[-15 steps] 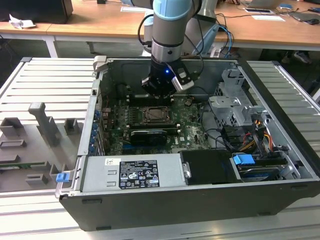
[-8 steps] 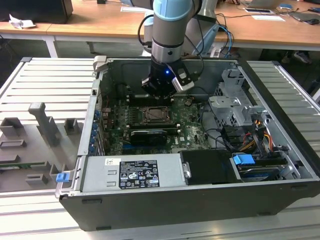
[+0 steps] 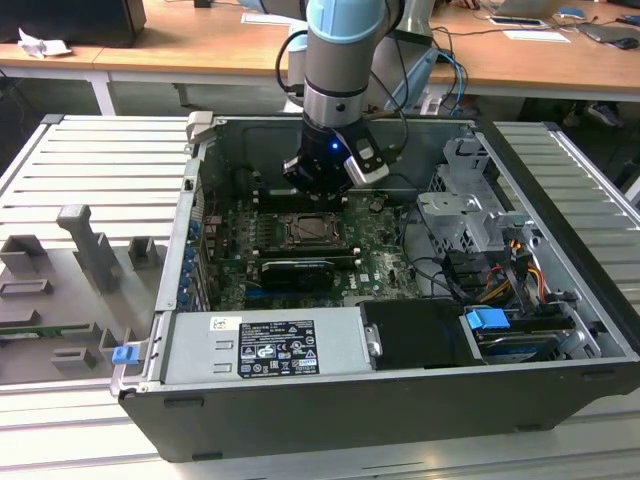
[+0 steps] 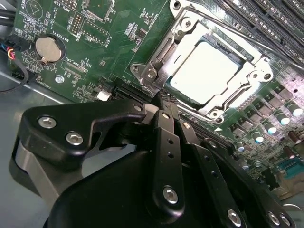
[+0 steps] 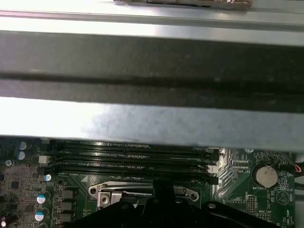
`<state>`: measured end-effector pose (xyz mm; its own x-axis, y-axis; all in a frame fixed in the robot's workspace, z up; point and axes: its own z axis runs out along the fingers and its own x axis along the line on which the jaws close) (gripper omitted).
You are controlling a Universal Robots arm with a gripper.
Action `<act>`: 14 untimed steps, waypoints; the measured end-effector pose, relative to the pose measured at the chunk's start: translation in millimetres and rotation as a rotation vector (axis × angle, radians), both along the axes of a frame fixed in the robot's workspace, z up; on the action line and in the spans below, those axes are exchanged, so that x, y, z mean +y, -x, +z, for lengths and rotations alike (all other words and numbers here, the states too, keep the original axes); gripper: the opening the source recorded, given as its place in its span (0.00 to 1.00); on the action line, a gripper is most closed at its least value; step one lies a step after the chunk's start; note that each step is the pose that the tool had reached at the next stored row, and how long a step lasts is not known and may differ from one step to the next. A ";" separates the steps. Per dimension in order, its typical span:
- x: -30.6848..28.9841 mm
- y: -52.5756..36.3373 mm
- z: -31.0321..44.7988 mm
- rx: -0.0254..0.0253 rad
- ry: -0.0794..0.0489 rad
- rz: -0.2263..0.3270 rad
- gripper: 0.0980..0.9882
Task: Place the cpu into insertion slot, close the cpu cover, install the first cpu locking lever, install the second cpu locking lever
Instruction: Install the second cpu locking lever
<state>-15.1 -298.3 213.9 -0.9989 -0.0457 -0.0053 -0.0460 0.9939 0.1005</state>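
The cpu (image 4: 204,73) lies flat in the insertion slot (image 3: 306,232), its silver face showing through the square window of the cpu cover (image 4: 187,23). The cover lies down over the chip. A thin metal locking lever (image 4: 159,52) runs along the socket side nearest my fingers. My gripper (image 4: 164,97) is shut with nothing between its black fingers. Its tip sits right at the socket's corner bracket (image 4: 149,73); whether it touches is unclear. In the exterior view the gripper (image 3: 322,188) hangs over the socket's far edge. The first wrist view shows the socket's metal rim (image 5: 109,192).
Long black memory slots (image 5: 128,159) run beside the socket. A coin battery (image 4: 49,49) sits on the green board. The open case has a power supply (image 3: 265,345) in front, a long black card (image 3: 292,270), cables and a drive cage (image 3: 470,215) at the exterior view's right.
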 end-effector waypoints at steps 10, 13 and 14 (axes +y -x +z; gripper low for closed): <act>-4.8 0.0 0.0 0.0000 0.000 0.000 0.01; -7.1 0.1 2.6 0.0001 0.000 0.000 0.01; -7.1 0.0 4.4 0.0000 0.000 0.000 0.01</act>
<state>-15.2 -305.4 218.3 -0.9989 -0.0457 -0.0053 -0.0460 0.9939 0.1005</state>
